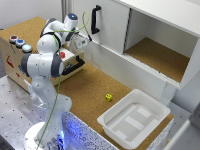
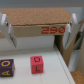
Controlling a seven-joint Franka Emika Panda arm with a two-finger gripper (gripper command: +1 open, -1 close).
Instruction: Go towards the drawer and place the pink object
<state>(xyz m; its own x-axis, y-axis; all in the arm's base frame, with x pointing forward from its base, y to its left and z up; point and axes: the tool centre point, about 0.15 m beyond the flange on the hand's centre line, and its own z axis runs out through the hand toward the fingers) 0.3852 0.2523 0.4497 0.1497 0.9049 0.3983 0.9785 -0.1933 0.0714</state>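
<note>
The plywood drawer (image 1: 50,64) with its long black bar handle (image 1: 73,65) stands at the exterior view's left, partly behind my arm. My gripper (image 1: 81,43) hangs just above and beyond the handle. In the wrist view the gripper (image 2: 40,31) is open and empty, with a finger (image 2: 4,25) at each side edge. The pink object (image 2: 37,64), a reddish-pink lettered block, lies free on a pale surface under the gripper. A small red spot (image 1: 62,54) shows by the drawer; I cannot tell if it is the block.
A purple lettered block (image 2: 6,66) lies beside the pink one, in front of a cork-topped box marked 290 (image 2: 52,30). Round buttons (image 1: 20,43) sit on the drawer unit. A yellow cube (image 1: 108,97), a white tub (image 1: 135,118) and the white cabinet door (image 1: 107,22) are to the exterior view's right.
</note>
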